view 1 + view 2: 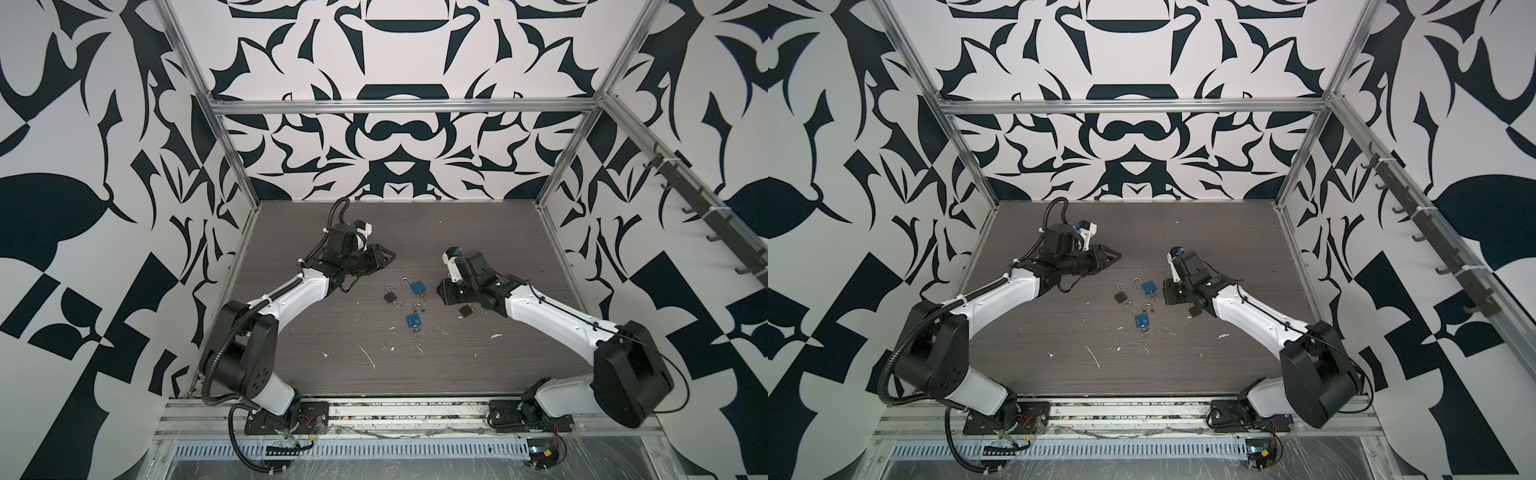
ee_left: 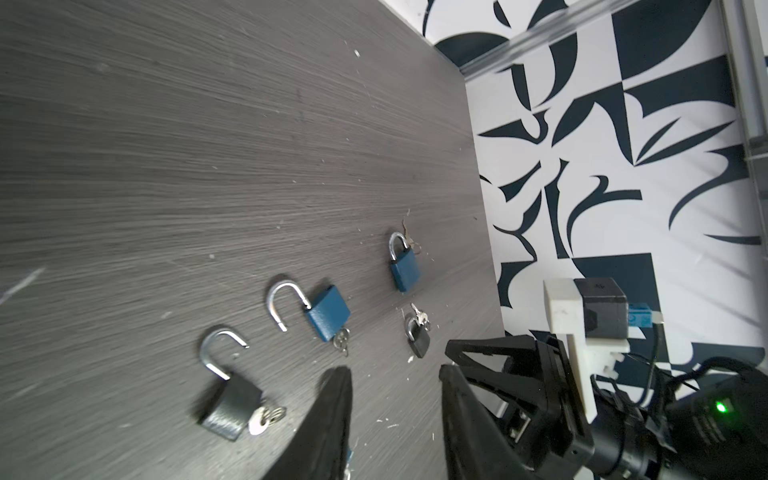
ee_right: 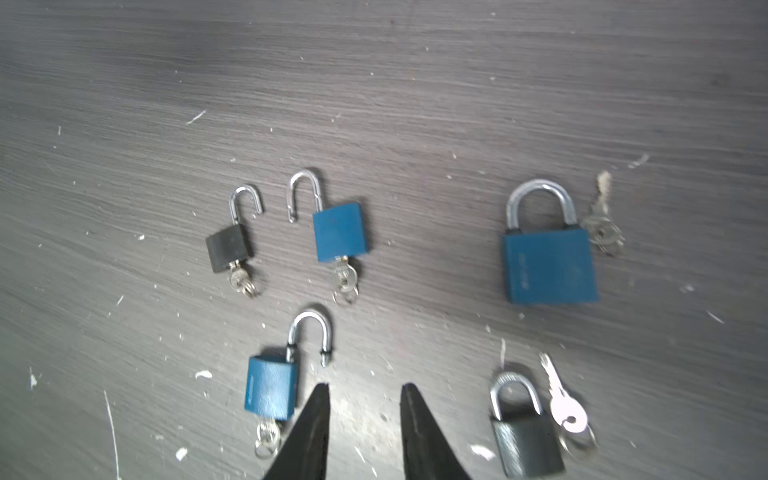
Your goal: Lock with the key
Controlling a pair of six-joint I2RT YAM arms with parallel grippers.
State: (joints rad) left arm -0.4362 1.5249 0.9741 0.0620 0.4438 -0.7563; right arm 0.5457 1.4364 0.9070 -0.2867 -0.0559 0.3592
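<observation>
you have five padlocks lying flat on the grey table [image 3: 374, 83], close together between your two arms. the small black open lock [image 3: 228, 248] and the blue open lock [image 3: 340, 232] lie side by side with their hooks swung up. the black lock key [image 3: 237, 276] and the blue lock key [image 3: 345, 279] stick in their bottoms. the second blue open lock [image 3: 272, 388] lies just beside one finger of your right gripper [image 3: 365, 415], and the third key [image 3: 266, 434] sticks in its bottom too. the big blue shut lock [image 3: 548, 266] lies apart from these, with the big lock key [image 3: 602, 226] loose just beside its hook. the small black shut lock [image 3: 525, 444] has the little loose key [image 3: 565, 409] just beside it. your right gripper hangs over the table with its fingers spread and nothing between them. your left gripper [image 2: 395, 395] is spread as well, holds nothing, and hangs near the locks
</observation>
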